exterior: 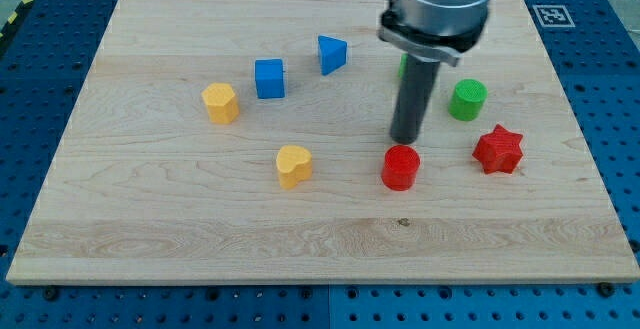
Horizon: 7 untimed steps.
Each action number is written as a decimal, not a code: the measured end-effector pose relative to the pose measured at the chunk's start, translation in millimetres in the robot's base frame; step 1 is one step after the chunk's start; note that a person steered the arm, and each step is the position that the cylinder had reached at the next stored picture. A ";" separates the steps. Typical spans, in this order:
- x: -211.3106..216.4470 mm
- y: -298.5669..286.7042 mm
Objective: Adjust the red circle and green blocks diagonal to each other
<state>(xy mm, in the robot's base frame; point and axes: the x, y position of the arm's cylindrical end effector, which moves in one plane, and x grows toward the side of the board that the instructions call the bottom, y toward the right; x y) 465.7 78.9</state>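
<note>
1. My tip (404, 139) is seen as the lower end of a straight dark rod; it has no jaws, so nothing is held or pinched by it.
2. My tip is placed just above the red circle (400, 167) in the view, very close to its top edge; whether the two touch cannot be told.
3. The red circle is found right of centre on the wooden board (150, 239), in the lower half of the view.
4. A green cylinder (467, 100) is seen up and to the view's right of the red circle, so the two lie on a diagonal. It is kept apart from my tip, to the tip's right and a little higher.
5. A second green piece (403, 66) is glimpsed behind the rod, near the arm's metal collar; its shape cannot be made out.
6. A red star (498, 150) is set to the view's right of the red circle, below the green cylinder.
7. A yellow heart (294, 165) is placed well to the view's left of the red circle.
8. Further up and left, a blue cube (269, 78), a blue triangle (332, 54) and a yellow block (221, 102) are found, all well apart from my tip.
</note>
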 end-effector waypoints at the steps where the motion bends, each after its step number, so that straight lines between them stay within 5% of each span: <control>1: 0.0 -8.0; 7: 39.5 34.5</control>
<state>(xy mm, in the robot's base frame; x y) 505.2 113.4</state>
